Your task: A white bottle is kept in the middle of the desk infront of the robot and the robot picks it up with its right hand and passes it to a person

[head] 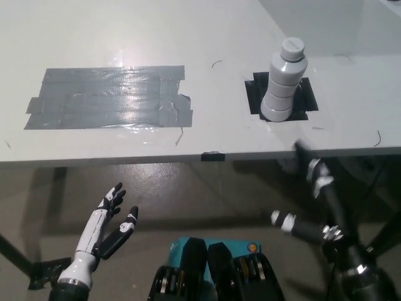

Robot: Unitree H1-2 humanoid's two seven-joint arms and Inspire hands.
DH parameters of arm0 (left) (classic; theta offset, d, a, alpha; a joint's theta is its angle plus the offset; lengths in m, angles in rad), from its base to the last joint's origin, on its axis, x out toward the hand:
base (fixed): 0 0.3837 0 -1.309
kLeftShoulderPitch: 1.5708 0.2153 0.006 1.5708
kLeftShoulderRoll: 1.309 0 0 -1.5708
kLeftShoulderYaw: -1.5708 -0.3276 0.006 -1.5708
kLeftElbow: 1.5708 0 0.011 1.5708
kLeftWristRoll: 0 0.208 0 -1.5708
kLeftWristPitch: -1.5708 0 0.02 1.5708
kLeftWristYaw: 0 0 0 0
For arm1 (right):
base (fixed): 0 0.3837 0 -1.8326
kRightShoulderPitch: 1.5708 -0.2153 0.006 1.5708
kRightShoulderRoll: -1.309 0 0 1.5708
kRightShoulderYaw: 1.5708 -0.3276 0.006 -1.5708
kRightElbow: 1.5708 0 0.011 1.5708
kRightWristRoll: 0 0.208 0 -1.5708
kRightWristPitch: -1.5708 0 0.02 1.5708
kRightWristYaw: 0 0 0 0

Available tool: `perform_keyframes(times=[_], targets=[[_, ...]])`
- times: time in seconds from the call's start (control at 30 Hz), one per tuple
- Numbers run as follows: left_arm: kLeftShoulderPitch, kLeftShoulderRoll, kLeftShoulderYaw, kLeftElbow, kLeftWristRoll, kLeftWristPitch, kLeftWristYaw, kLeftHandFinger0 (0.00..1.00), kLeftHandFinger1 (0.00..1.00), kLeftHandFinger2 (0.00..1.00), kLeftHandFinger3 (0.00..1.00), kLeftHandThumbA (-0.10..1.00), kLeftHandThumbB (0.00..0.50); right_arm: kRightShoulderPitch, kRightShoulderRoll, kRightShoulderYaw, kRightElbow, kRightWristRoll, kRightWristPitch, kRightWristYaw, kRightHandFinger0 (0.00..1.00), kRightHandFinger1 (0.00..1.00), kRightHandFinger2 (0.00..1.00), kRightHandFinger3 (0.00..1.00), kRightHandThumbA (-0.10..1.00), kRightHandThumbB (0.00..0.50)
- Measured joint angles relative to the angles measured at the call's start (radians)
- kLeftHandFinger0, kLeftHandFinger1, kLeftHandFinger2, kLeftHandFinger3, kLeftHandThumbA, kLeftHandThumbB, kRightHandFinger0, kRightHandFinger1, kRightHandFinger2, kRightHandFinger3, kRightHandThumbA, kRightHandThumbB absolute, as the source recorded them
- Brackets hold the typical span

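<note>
A white bottle (pixel 285 80) stands upright on a pale grey desk (pixel 213 37), seen from steeply above. The bottle has a ribbed body and a round cap, and its base sits on a square patch of black tape (pixel 306 94) stuck to the desk top. Well to the left of the bottle, a wide patch of grey tape (pixel 109 97) lies flat on the desk.

Below and to the right of the bottle, past the desk's near edge, the robot's black right hand (pixel 313 197) is raised with its fingers spread apart and grasping nothing. One fingertip reaches up close to the desk edge just beneath the bottle, but the hand is not touching the bottle.

Far below and to the left of the bottle, the white left hand (pixel 106 229) rests lower than the desk, fingers released and apart, holding nothing.
</note>
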Motion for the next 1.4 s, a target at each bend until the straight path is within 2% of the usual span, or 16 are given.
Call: perform_keyframes(times=[0.17, 0.3, 0.43, 0.63, 0.67, 0.77, 0.87, 0.93, 1.1, 1.13, 1.2, 1.27, 1.33, 1.37, 1.4], targets=[[0.009, -0.005, 0.0, 0.0, 0.0, -0.006, 0.0, 1.0, 1.0, 1.0, 1.0, 0.64, 0.015, -0.162, -0.017, -0.081, -0.006, -0.066, -0.002, -0.058, 1.0, 1.0, 1.0, 1.0, 1.0, 0.379], [0.01, -0.006, 0.0, 0.0, 0.0, -0.007, 0.0, 1.0, 1.0, 1.0, 1.0, 0.64, 0.0, -0.243, -0.028, -0.101, 0.064, -0.075, 0.016, -0.071, 1.0, 1.0, 1.0, 1.0, 1.0, 0.409], [0.01, -0.006, 0.0, 0.0, 0.001, -0.007, 0.0, 1.0, 1.0, 1.0, 1.0, 0.65, 0.003, -0.31, -0.03, -0.12, 0.155, -0.072, 0.062, -0.078, 1.0, 1.0, 1.0, 1.0, 1.0, 0.383], [0.01, -0.006, 0.001, 0.0, 0.0, -0.012, -0.001, 1.0, 1.0, 1.0, 1.0, 0.66, 0.012, -0.41, -0.039, -0.126, 0.348, -0.072, 0.082, -0.09, 1.0, 1.0, 1.0, 1.0, 1.0, 0.402], [0.01, -0.006, 0.001, 0.0, -0.001, -0.012, -0.002, 1.0, 1.0, 1.0, 1.0, 0.66, 0.003, -0.433, -0.04, -0.126, 0.405, -0.072, 0.083, -0.096, 1.0, 1.0, 1.0, 1.0, 1.0, 0.384], [0.01, -0.006, 0.001, 0.0, -0.001, -0.014, -0.004, 1.0, 1.0, 1.0, 1.0, 0.68, 0.01, -0.482, -0.04, -0.124, 0.503, -0.073, 0.083, -0.107, 1.0, 1.0, 1.0, 1.0, 1.0, 0.387], [0.01, -0.006, 0.001, 0.0, -0.001, -0.016, -0.005, 1.0, 1.0, 1.0, 1.0, 0.67, 0.002, -0.527, -0.039, -0.121, 0.589, -0.073, 0.083, -0.117, 1.0, 1.0, 1.0, 1.0, 1.0, 0.44], [0.01, -0.006, 0.002, 0.0, -0.002, -0.017, -0.006, 1.0, 1.0, 1.0, 1.0, 0.68, 0.005, -0.55, -0.036, -0.12, 0.633, -0.072, 0.083, -0.122, 1.0, 1.0, 1.0, 1.0, 1.0, 0.45], [0.009, -0.006, 0.002, 0.0, -0.001, -0.025, -0.006, 1.0, 1.0, 1.0, 1.0, 0.71, 0.009, -0.604, -0.023, -0.119, 0.732, -0.067, 0.084, -0.128, 1.0, 1.0, 1.0, 1.0, 1.0, 0.431], [0.009, -0.006, 0.002, 0.0, -0.001, -0.027, -0.006, 1.0, 1.0, 1.0, 1.0, 0.72, 0.011, -0.614, -0.021, -0.119, 0.751, -0.066, 0.084, -0.129, 1.0, 1.0, 1.0, 1.0, 1.0, 0.439], [0.009, -0.006, 0.002, 0.0, -0.001, -0.03, -0.006, 1.0, 1.0, 1.0, 1.0, 0.74, 0.012, -0.639, -0.016, -0.12, 0.802, -0.063, 0.083, -0.13, 1.0, 1.0, 1.0, 1.0, 1.0, 0.491], [0.009, -0.006, 0.002, 0.0, -0.001, -0.033, -0.006, 1.0, 1.0, 1.0, 1.0, 0.76, 0.012, -0.681, -0.007, -0.139, 0.896, -0.041, 0.083, -0.127, 1.0, 1.0, 1.0, 1.0, 0.97, 0.487], [0.008, -0.006, 0.002, 0.0, 0.0, -0.035, -0.006, 1.0, 1.0, 1.0, 1.0, 0.76, 0.018, -0.728, 0.001, -0.173, 0.987, -0.003, 0.083, -0.118, 1.0, 1.0, 1.0, 1.0, 0.89, 0.478], [0.008, -0.006, 0.001, 0.0, 0.001, -0.035, -0.006, 1.0, 1.0, 1.0, 1.0, 0.76, 0.019, -0.751, 0.004, -0.196, 1.034, 0.017, 0.083, -0.11, 1.0, 1.0, 1.0, 1.0, 0.86, 0.459], [0.008, -0.006, 0.001, 0.0, 0.001, -0.035, -0.006, 1.0, 1.0, 1.0, 1.0, 0.76, 0.027, -0.771, 0.006, -0.218, 1.082, 0.038, 0.083, -0.101, 1.0, 1.0, 1.0, 1.0, 0.73, 0.407]])
